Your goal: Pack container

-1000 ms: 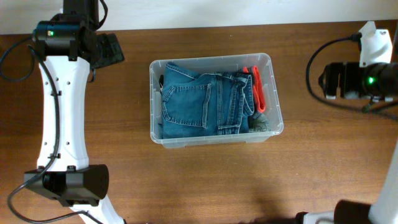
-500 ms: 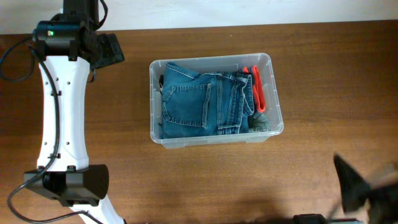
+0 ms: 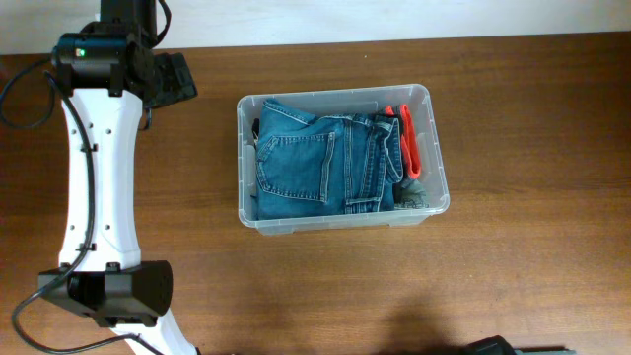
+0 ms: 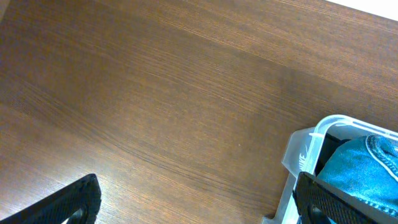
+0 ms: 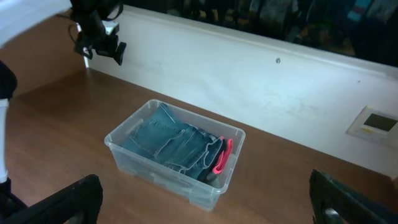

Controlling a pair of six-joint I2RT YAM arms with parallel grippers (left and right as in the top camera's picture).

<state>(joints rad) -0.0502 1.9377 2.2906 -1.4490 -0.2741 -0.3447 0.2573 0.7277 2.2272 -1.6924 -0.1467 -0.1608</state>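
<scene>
- Container (image 3: 340, 219) sits near the middle of the table (image 3: 532, 118), its long side running left to right in the overhead view; folded jeans (image 3: 315, 163) fill most of it and a red-orange item (image 3: 407, 138) is tucked against the end on the robot's right
- Left arm (image 3: 94, 177) lies as a long white link along the table's left side, from a dark joint at the near edge up to the far left corner
- Left gripper (image 3: 177, 79) at that corner is turned toward the container but well apart from it
- From the left wrist, its fingers (image 4: 68, 202) stand spread wide and released, with bare wood between them; only their dark tips show, at the two lower corners
- One rounded corner of the container (image 4: 303, 155) enters that view at the right edge, denim bulging at the rim, the rest cut off
- Right gripper (image 5: 205, 199) hangs high over the table, its camera looking down and across at the container (image 5: 155, 174) toward a white wall (image 5: 261, 87)
- Its fingers (image 5: 351, 199) are likewise splayed wide, grasping nothing, well clear of the bin
- Right arm shows only in part, at the bottom edge of the overhead view
- Seen from the right wrist, the left gripper (image 5: 99, 40) is small and dark at the far corner; its jaws cannot be made out there
- Grey patch (image 3: 414, 187) below the red-orange item cannot be identified
- Clothes cover the container's floor
</scene>
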